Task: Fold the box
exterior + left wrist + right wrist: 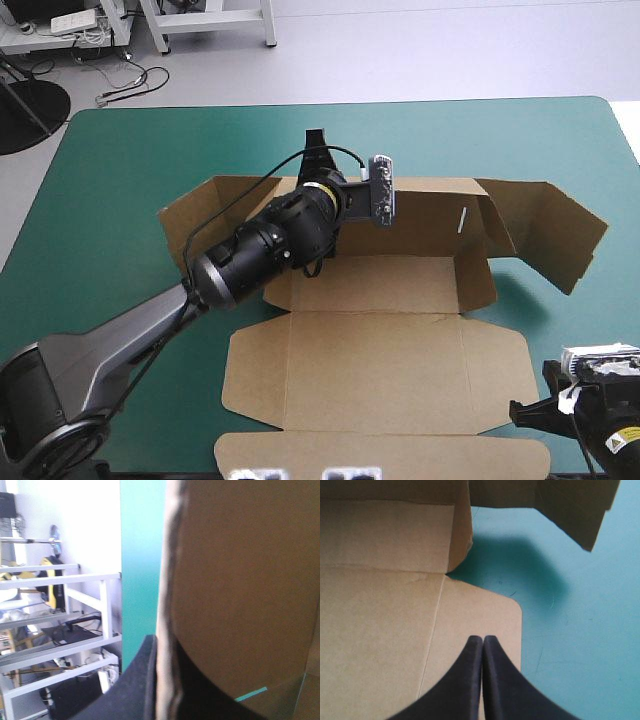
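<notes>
1. The box is a cut sheet of brown board lying mid-counter on the teal-green cover. Its far wall is raised, its right flap stands loose and angled outward, and its lid lies flat toward the near edge.
2. The left jaws pinch the far wall's top edge, left of its middle. In the left wrist view the box runs up between them, with one black finger on its outer face.
3. The right jaws are pressed together and hold nothing. They sit above the lid's rounded right tab; they do not touch it.
4. The board is probably light, stiff across each panel and weak only at the creases.
5. A raised flap would likely spring back if let go.
6. The safest hold seems to be a free edge near a crease, pinched squarely so the thin sheet does not slip or buckle.
</notes>
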